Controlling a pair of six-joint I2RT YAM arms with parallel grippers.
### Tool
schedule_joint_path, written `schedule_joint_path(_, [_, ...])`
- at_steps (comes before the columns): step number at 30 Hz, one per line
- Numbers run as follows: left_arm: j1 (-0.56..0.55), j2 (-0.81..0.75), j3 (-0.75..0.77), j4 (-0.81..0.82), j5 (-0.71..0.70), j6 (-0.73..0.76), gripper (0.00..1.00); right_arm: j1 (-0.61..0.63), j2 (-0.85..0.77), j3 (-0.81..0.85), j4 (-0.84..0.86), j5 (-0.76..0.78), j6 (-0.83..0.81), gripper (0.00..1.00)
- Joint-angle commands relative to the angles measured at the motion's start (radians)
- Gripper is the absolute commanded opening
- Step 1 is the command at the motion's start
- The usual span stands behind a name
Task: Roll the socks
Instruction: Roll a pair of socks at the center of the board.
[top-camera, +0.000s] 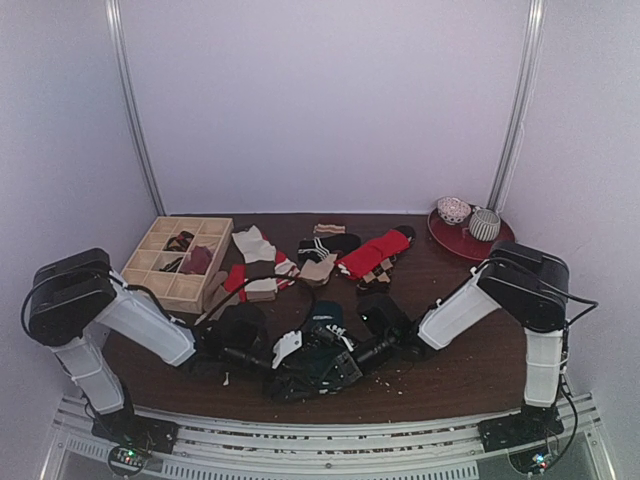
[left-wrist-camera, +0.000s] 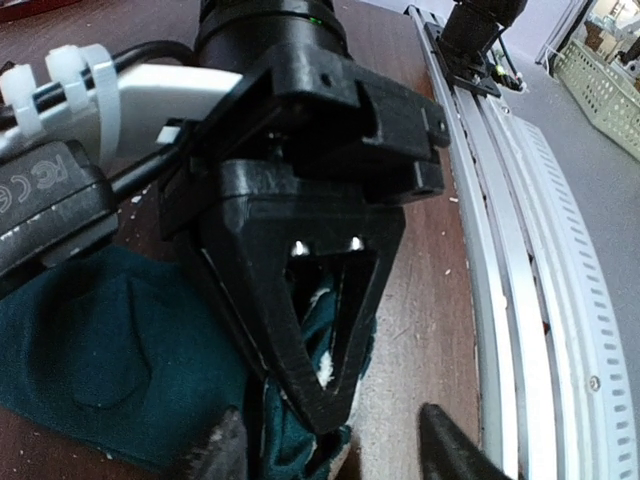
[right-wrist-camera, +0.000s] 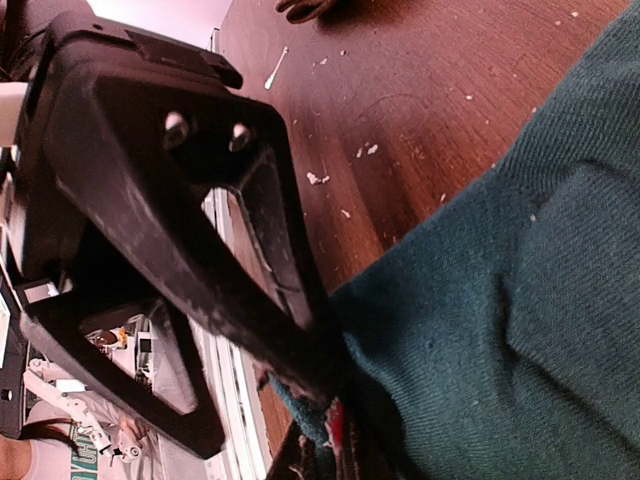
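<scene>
While both arms meet low over the near middle of the table, the teal sock lies under them, partly spread flat and partly bunched into a thick lip where the fingers work. Seen from the left wrist, the left gripper has its two tips spread wide, one on each side of that lip, gripping nothing. Between them comes the right gripper, its black finger dug point-first into the folded cloth. That view is side-on, so I cannot tell whether it is clenched on the sock or only pressing it down. A scrap of red shows beneath the teal edge in the right wrist view, too small to name. At the far side the other socks lie in a loose heap, with a wooden box of compartments to their left.

By my reading, the step in hand is the start of the roll on this one sock: the lip is gathered, but no tight roll shows yet. The next move, I judge, calls for the left tips to close on the lip just beside the right finger without nipping it. Both should then turn the cloth over toward the flat part, keeping it snug so the roll does not slacken
</scene>
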Motion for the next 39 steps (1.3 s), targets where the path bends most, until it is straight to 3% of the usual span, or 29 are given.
schedule_joint_path(1, [0.000, 0.043, 0.013, 0.085, 0.042, -0.008, 0.48, -0.011, 0.039, -0.035, -0.083, 0.047, -0.006, 0.05])
schedule_joint_path(3, [-0.002, 0.056, 0.008, 0.087, 0.050, -0.014, 0.42, -0.010, 0.045, -0.032, -0.076, 0.046, -0.003, 0.05])
schedule_joint_path(8, [-0.002, 0.049, -0.050, 0.140, 0.016, -0.047, 0.50, -0.010, 0.055, -0.026, -0.076, 0.044, -0.005, 0.05])
schedule_joint_path(13, [-0.002, 0.062, -0.071, 0.180, 0.015, -0.060, 0.50, -0.011, 0.060, -0.028, -0.070, 0.043, -0.005, 0.05])
schedule_joint_path(21, [-0.002, 0.107, -0.052, 0.205, 0.014, -0.084, 0.23, -0.010, 0.054, -0.025, -0.086, 0.049, -0.030, 0.08])
schedule_joint_path(24, [-0.002, 0.125, -0.035, 0.174, -0.021, -0.119, 0.01, -0.010, 0.046, -0.016, -0.106, 0.051, -0.057, 0.11])
schedule_joint_path(27, [-0.002, 0.141, -0.017, 0.083, -0.061, -0.161, 0.00, -0.010, -0.008, -0.023, -0.123, 0.067, -0.106, 0.14])
schedule_joint_path(34, [-0.002, 0.098, -0.110, 0.034, -0.063, -0.332, 0.00, 0.024, -0.376, -0.215, -0.028, 0.368, -0.380, 0.34])
schedule_joint_path(39, [-0.002, 0.094, -0.119, -0.025, -0.049, -0.378, 0.00, 0.226, -0.483, -0.315, 0.027, 0.672, -0.772, 0.43])
